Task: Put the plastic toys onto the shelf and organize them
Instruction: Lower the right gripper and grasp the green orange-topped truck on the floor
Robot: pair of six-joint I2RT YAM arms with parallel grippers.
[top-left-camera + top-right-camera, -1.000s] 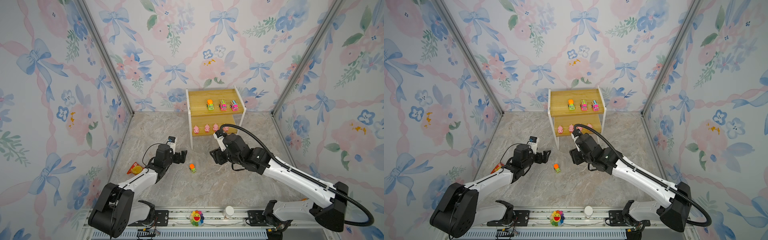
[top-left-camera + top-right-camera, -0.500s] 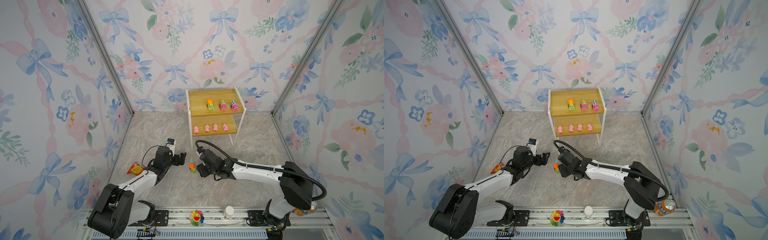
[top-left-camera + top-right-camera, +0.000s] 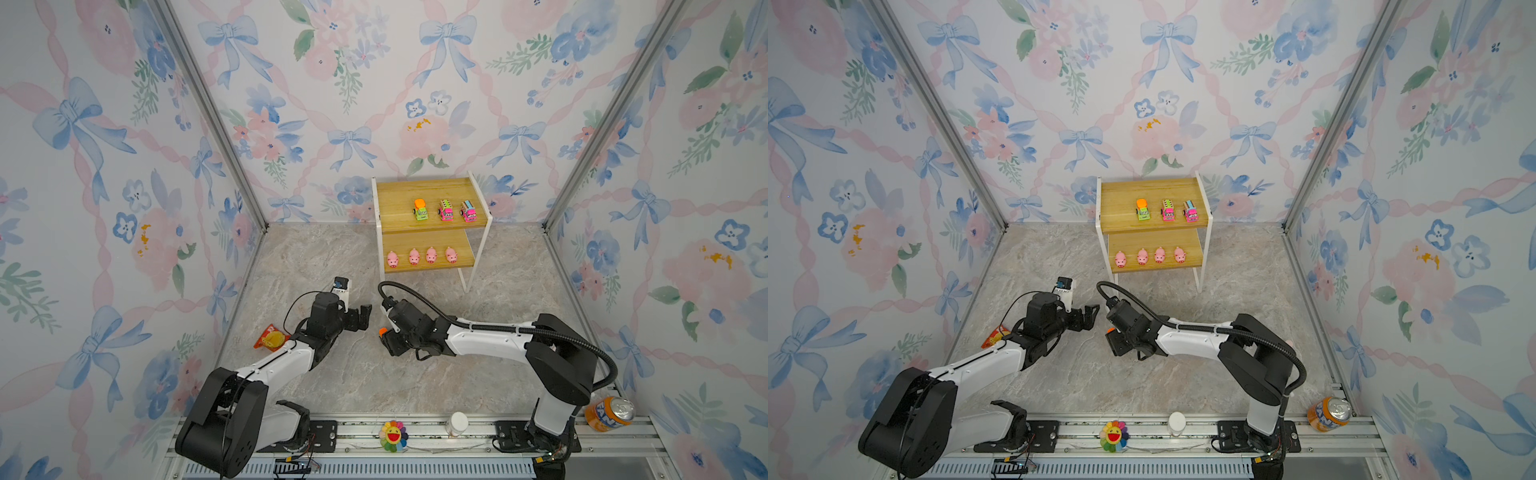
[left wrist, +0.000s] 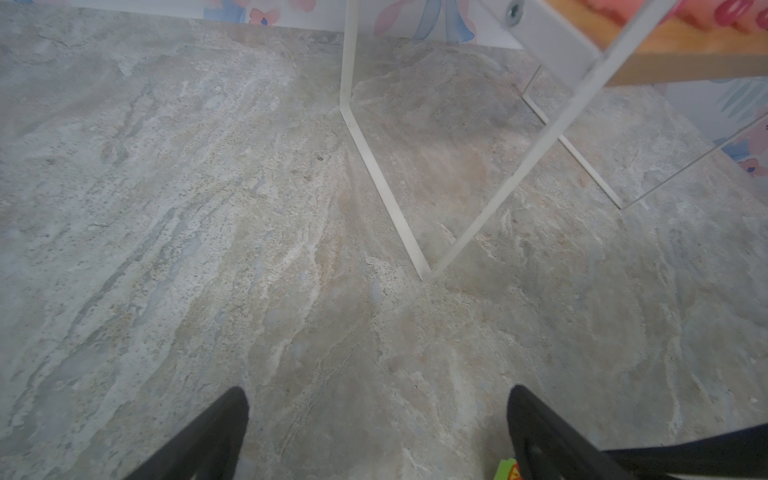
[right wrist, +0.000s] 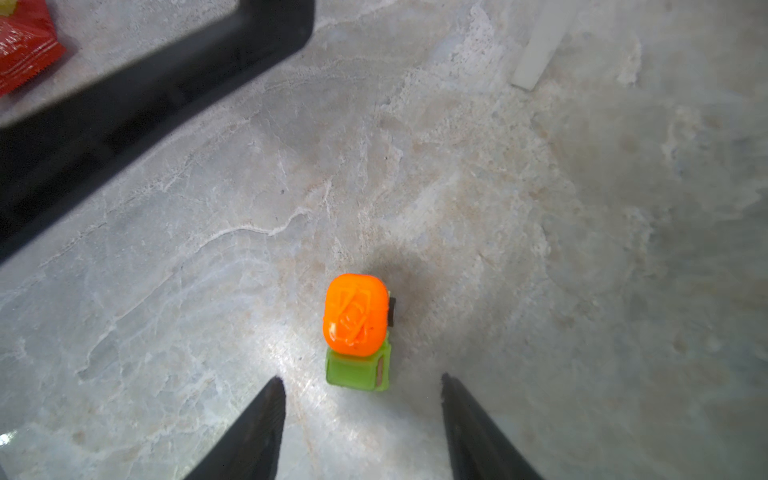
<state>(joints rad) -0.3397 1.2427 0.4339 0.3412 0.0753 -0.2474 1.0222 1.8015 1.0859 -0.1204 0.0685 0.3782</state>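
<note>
Right wrist view shows the green car (image 5: 357, 332) standing on the desk (image 5: 166, 249), just ahead of the right fingers (image 5: 253, 436), which are spread and hold nothing. It seems light, hard and smooth, with wheels that may roll, so the flat green sides are the best hold. The left fingers (image 4: 208, 436) are spread and empty, near by. The desk looks smooth; the shelf (image 3: 424, 189) stands well apart.
</note>
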